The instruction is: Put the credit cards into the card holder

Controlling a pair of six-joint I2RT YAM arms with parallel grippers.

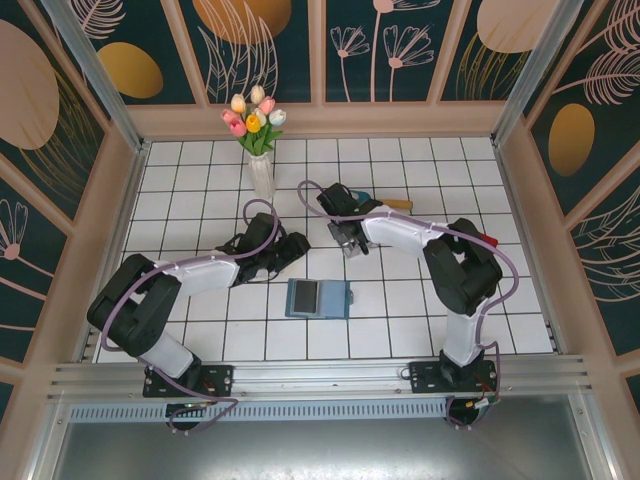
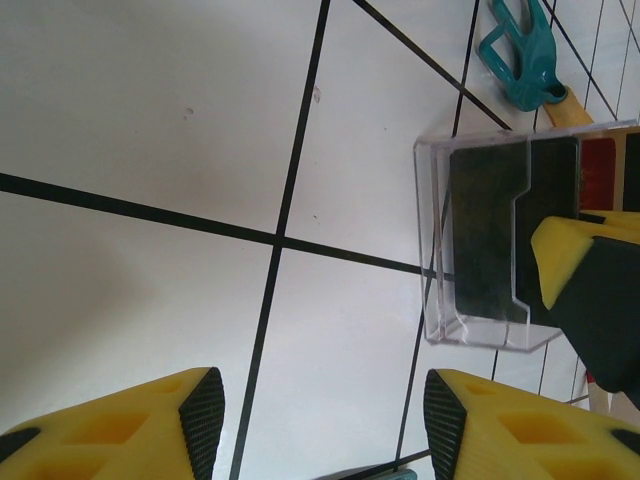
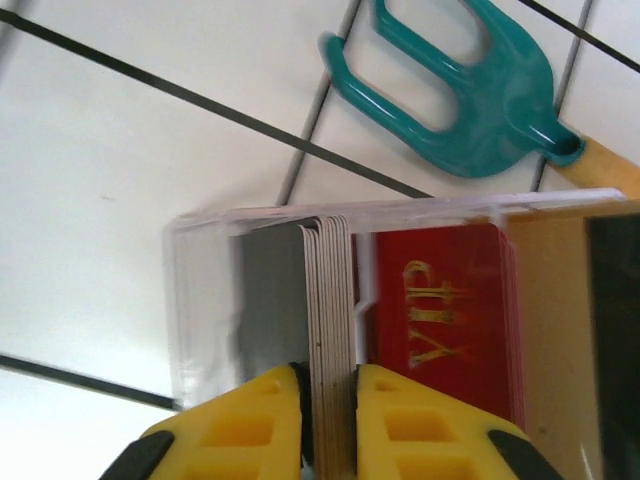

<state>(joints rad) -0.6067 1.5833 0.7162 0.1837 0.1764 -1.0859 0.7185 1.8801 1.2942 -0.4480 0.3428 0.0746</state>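
Observation:
The teal-blue card holder [image 1: 318, 298] lies open on the tiles between the arms, showing its grey-blue inside. A clear plastic tray [image 3: 205, 300] holds the credit cards: a stack of grey cards [image 3: 330, 290] standing on edge and red cards marked VIP [image 3: 440, 310] beside them. My right gripper [image 3: 328, 400] reaches into the tray and is shut on the grey stack. In the top view the right gripper [image 1: 350, 243] covers the tray. My left gripper [image 2: 315, 410] hovers open over bare tile left of the tray [image 2: 490, 240], holding nothing.
A teal garden fork [image 3: 450, 100] with a wooden handle [image 1: 398, 204] lies just beyond the tray. A vase of tulips [image 1: 258, 150] stands at the back left. Patterned walls enclose the tiled floor.

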